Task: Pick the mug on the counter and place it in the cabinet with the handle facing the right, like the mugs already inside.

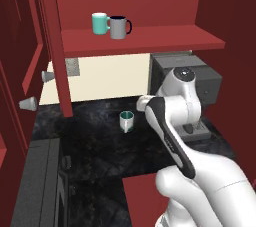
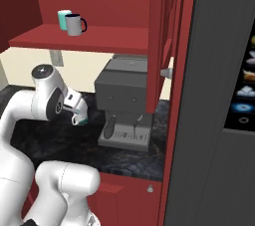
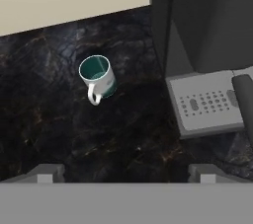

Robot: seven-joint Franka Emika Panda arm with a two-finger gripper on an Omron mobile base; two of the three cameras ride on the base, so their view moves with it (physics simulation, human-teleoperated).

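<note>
The mug (image 3: 99,76) stands upright on the black marbled counter (image 3: 59,134), pale outside and teal inside. Its handle (image 3: 93,97) points toward the bottom of the hand view. It also shows left of my arm as the mug (image 1: 126,120), and half hidden behind my hand as the mug (image 2: 81,119). My gripper (image 3: 126,173) is open, fingertips (image 3: 47,172) wide apart with nothing between them, hovering above the counter short of the mug. Up in the red cabinet, its shelf (image 1: 150,38) carries a teal mug (image 1: 100,23) and a grey mug (image 1: 119,27), whose dark handle points right.
A dark grey coffee machine (image 1: 197,78) stands on the counter right of the mug, its drip tray (image 3: 207,104) close to my hand. The open red cabinet door (image 1: 55,46) hangs at the left. A tall dark unit (image 2: 219,95) bounds the right side.
</note>
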